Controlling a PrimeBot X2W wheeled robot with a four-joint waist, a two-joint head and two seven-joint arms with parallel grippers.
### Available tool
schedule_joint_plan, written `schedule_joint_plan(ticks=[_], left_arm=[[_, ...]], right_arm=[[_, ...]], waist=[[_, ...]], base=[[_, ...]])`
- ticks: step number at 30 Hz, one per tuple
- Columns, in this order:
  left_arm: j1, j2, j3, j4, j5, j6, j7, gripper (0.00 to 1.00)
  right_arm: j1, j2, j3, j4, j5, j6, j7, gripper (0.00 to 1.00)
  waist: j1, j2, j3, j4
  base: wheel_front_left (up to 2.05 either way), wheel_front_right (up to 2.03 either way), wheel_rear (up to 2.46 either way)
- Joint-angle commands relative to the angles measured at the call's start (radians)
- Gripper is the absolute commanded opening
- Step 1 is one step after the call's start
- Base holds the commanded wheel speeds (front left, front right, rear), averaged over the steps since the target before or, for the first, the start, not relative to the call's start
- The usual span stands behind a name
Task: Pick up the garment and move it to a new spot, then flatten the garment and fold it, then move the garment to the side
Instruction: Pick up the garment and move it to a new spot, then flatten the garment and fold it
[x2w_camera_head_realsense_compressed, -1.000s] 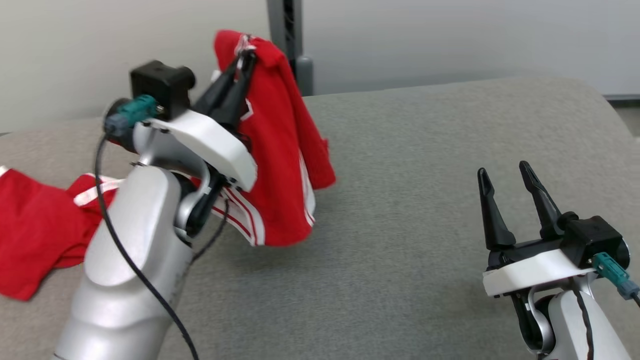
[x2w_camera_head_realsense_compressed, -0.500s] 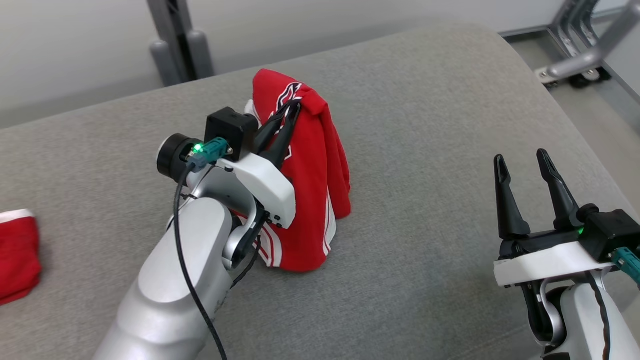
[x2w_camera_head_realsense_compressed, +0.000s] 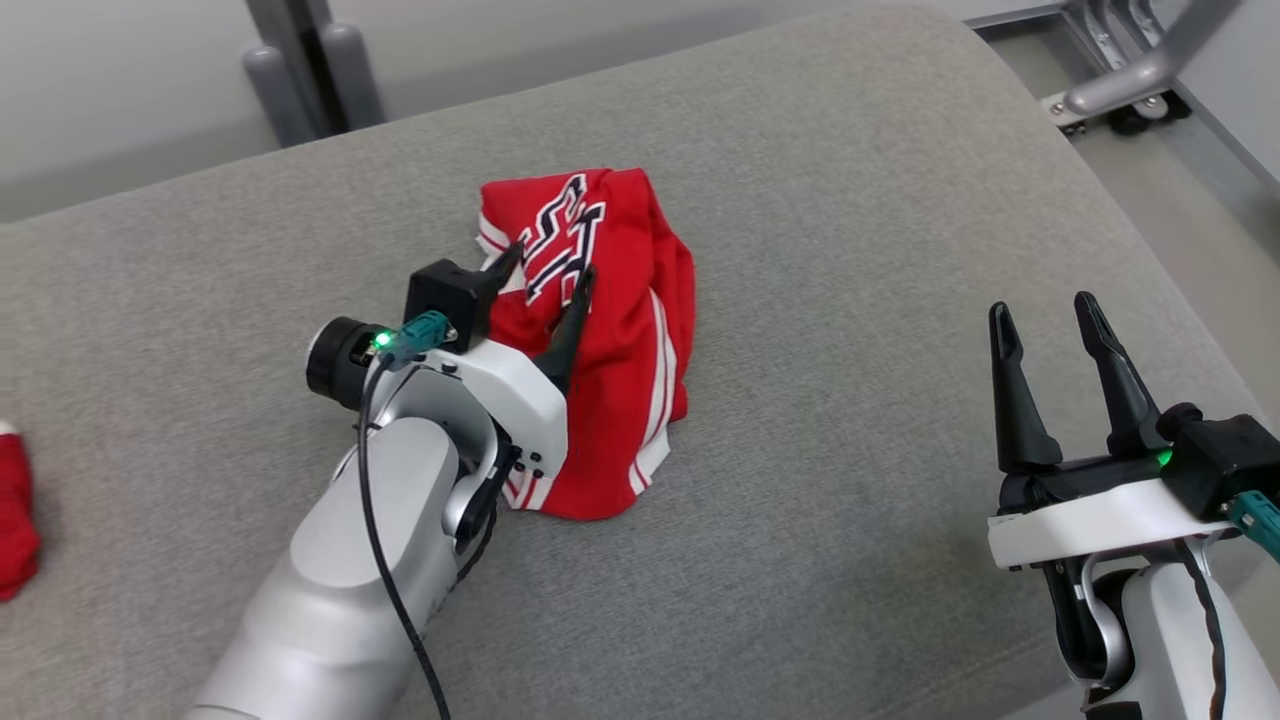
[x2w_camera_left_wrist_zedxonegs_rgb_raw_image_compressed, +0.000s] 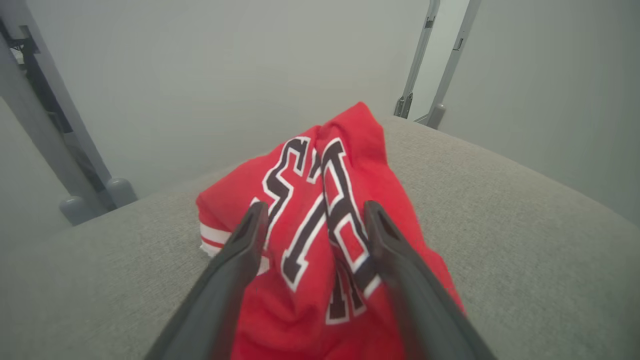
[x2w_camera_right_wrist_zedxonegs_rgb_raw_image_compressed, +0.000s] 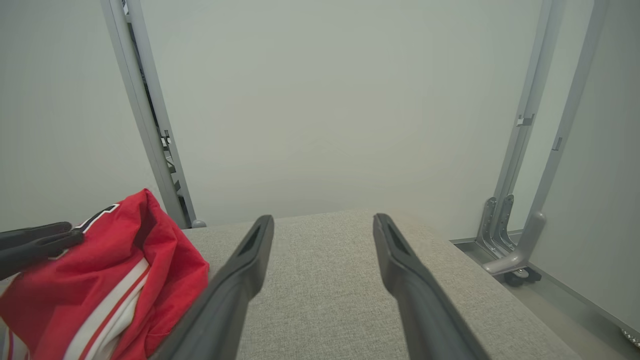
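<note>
Farthest left, at the edge of the head view, a scrap of other red cloth (x2w_camera_head_realsense_compressed: 12, 510) lies on the grey cushion (x2w_camera_head_realsense_compressed: 850, 230), well apart from everything else. Next comes the left gripper (x2w_camera_head_realsense_compressed: 552, 262), its two fingers parted to a moderate gap and gripping nothing. They reach over the near-left part of the garment (x2w_camera_head_realsense_compressed: 640, 340), a red jersey with white stripes and black-and-white lettering, which lies in a crumpled heap near the middle of the cushion. From the left wrist view the fingers straddle the lettering, and the cloth bulges up between and beneath them; whether they touch the fabric, I cannot tell. The heap's striped hem lies on the cushion just beside the left wrist. Further right, well apart from the garment, the right gripper (x2w_camera_head_realsense_compressed: 1042, 306) hovers over bare cushion with its fingers spread wide, empty and touching nothing. Beyond the cushion's right end, grey metal frame legs (x2w_camera_head_realsense_compressed: 1120, 85) stand on the floor.
</note>
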Motion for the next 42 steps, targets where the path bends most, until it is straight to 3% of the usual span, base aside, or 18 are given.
schedule_joint_plan(ticks=[1, 6, 12, 19, 26, 31, 42], left_arm=[[-0.020, 0.004, 0.004, 0.005, -0.010, 0.000, -0.018, 1.00], [-0.018, 0.004, 0.020, 0.004, -0.043, 0.009, -0.079, 1.00], [0.060, 0.036, 0.091, -0.063, -0.055, 0.061, -0.117, 1.00], [0.286, 0.083, 0.196, -0.268, -0.025, 0.108, -0.120, 1.00], [0.510, 0.056, 0.266, -0.403, 0.005, 0.129, -0.120, 1.00], [0.582, 0.032, 0.300, -0.448, 0.029, 0.138, -0.120, 1.00], [0.626, 0.006, 0.327, -0.477, 0.095, 0.110, -0.119, 1.00]], right_arm=[[0.003, -0.005, 0.000, 0.004, -0.003, 0.001, -0.001, 1.00], [0.013, -0.005, -0.009, 0.007, -0.021, 0.001, -0.001, 1.00], [0.038, -0.006, -0.015, 0.009, -0.040, 0.001, -0.001, 1.00], [0.080, -0.006, -0.016, 0.003, -0.058, 0.001, -0.002, 1.00], [0.121, -0.006, -0.023, 0.004, -0.067, 0.001, -0.002, 1.00], [0.139, -0.006, -0.025, 0.005, -0.065, 0.001, -0.002, 1.00], [0.145, -0.006, -0.011, 0.013, -0.065, 0.001, -0.002, 1.00]], waist=[[0.0000, 0.0000, -0.013, 0.021], [0.0000, 0.0000, -0.054, 0.080], [0.0000, 0.0000, -0.114, 0.152], [0.0000, 0.0000, -0.163, 0.228], [0.0000, 0.0000, -0.196, 0.281], [0.0000, 0.0000, -0.210, 0.297], [0.0000, 0.0000, -0.217, 0.303]], base=[[0.00, 0.00, 0.00], [0.00, 0.00, 0.00], [0.00, 0.00, 0.00], [0.00, 0.00, 0.00], [0.00, 0.00, 0.00], [0.00, 0.00, 0.00], [0.00, 0.00, 0.00]])
